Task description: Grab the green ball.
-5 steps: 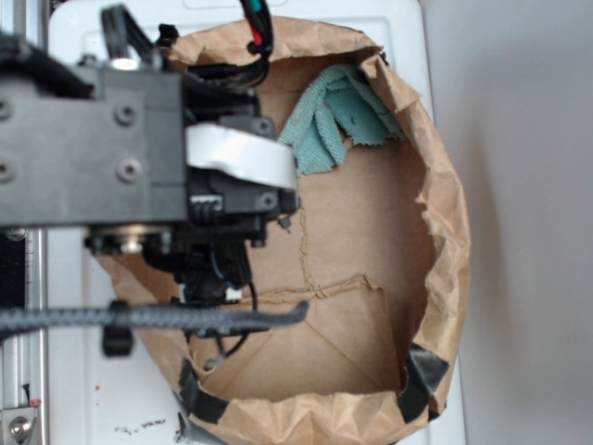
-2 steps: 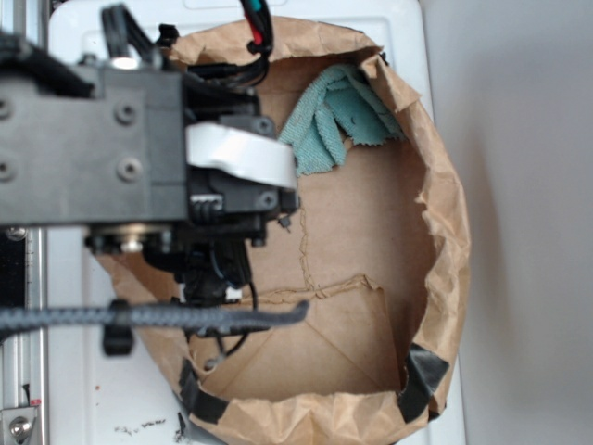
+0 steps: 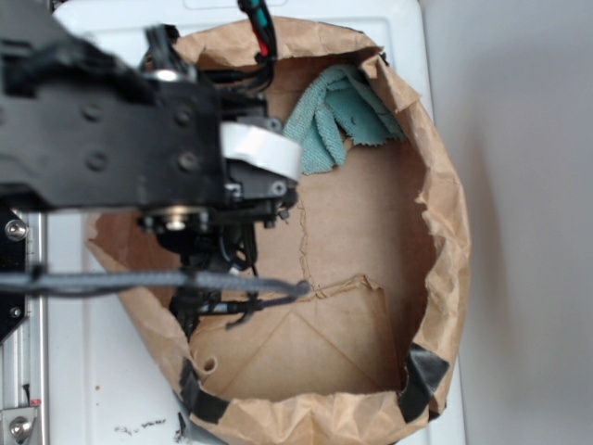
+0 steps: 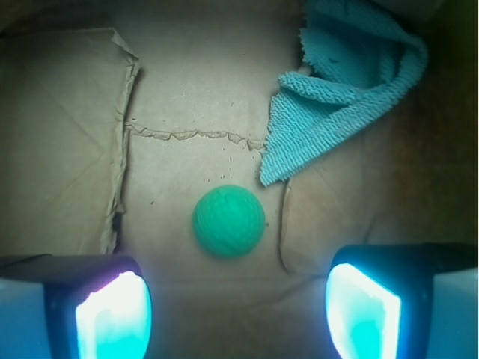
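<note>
The green ball (image 4: 228, 221) is small, round and finely textured, resting on the brown paper floor of the bag in the wrist view. It lies a little beyond my gripper (image 4: 238, 318), roughly centred between the two glowing fingers (image 4: 112, 318), which stand wide apart with nothing between them. In the exterior view the black arm (image 3: 111, 139) covers the left of the bag and hides the ball.
A teal terry cloth (image 4: 340, 86) lies crumpled just beyond and to the right of the ball, seen also as the teal cloth (image 3: 338, 120) at the bag's far side. The crumpled brown paper bag walls (image 3: 445, 232) ring the work area. A folded paper flap (image 4: 67, 134) sits left of the ball.
The arm has come down a little over the bag, still covering much of the bag's left side. The cloth and bag have not moved.
</note>
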`<state>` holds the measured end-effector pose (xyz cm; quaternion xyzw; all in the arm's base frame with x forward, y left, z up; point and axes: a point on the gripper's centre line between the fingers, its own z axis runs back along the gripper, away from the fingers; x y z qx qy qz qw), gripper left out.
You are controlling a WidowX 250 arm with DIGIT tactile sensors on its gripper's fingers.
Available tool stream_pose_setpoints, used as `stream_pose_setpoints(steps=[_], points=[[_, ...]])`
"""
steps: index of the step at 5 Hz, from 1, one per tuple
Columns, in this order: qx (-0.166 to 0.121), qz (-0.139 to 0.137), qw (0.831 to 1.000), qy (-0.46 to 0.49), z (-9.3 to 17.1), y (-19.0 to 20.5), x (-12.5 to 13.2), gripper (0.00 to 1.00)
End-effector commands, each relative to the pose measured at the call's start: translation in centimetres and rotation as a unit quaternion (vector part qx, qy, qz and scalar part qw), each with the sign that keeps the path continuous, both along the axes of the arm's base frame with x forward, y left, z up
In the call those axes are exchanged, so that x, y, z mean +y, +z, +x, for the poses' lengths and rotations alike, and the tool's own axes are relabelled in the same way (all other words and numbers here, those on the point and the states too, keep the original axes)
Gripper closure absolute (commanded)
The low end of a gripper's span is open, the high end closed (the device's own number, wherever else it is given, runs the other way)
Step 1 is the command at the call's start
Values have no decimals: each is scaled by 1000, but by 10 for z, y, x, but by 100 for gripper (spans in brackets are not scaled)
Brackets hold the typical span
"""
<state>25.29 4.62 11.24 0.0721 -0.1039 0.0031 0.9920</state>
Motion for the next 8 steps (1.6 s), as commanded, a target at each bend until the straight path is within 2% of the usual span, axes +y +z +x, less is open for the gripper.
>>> stream_pose_setpoints(steps=[1,2,4,5,7,8], points=[[-27,-7,1000,3,4,-11,9,0],[-33,-10,999,5,8,-19,7,0],[-4,-38,998,46,14,-38,1,0],[-8,-39,998,47,15,-46,-1,0],[-30,-3,998,53,22,-65,-2,0],[-42,13,997,56,19,-68,-2,12]])
